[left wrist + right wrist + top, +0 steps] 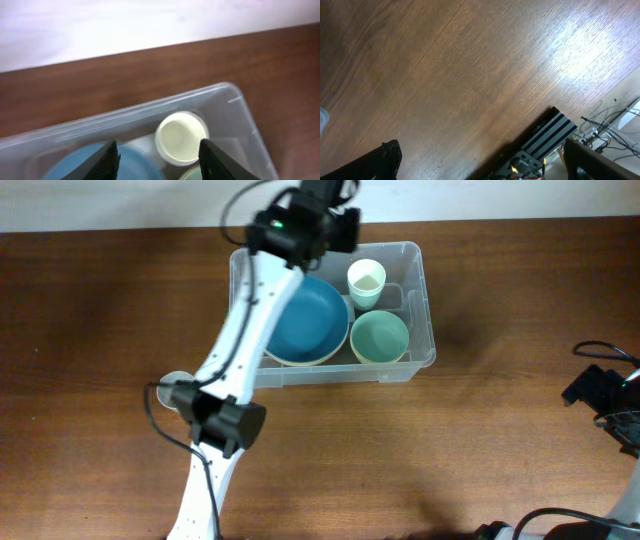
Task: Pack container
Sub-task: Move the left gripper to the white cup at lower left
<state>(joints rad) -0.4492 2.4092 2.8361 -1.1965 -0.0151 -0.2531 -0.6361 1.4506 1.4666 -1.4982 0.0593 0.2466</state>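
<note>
My left claw [158, 147] hangs with its jaws apart and nothing between them, right over the large clear rectangular plastic container [235, 107]. Under the gap is a small cream round cup [181, 137], upright in the far right corner of the bin. A big blue round bowl [305, 320] fills the left half, and a mint-green bowl [379, 337] sits in the near right corner. The container has see-through walls, rounded corners and a raised rim, and it sits by the far edge of the brown wooden table [100, 330], about midway along. My right claw [480, 145] is spread wide and empty, over the wood near the right edge.
</note>
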